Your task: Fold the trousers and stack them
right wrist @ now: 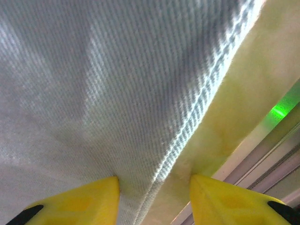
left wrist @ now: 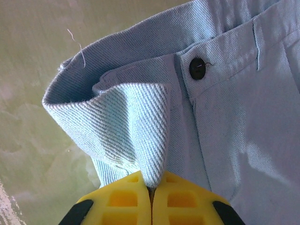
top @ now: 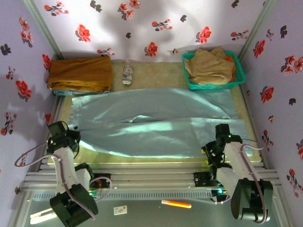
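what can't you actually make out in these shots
- Top view: what lies under the tan garment in the basket; the cloth covers it.
- Top view: the small object by the back wall, too small to identify.
- Right wrist view: whether the open right end effector touches the trousers; the bottom edge cuts its fingers.

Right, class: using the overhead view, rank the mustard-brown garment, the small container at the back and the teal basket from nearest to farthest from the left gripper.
Measured from the left gripper:
1. the mustard-brown garment, folded at the far left, straight beyond the gripper.
2. the small container, lying at the far edge, near the middle.
3. the teal basket, in the far right corner.
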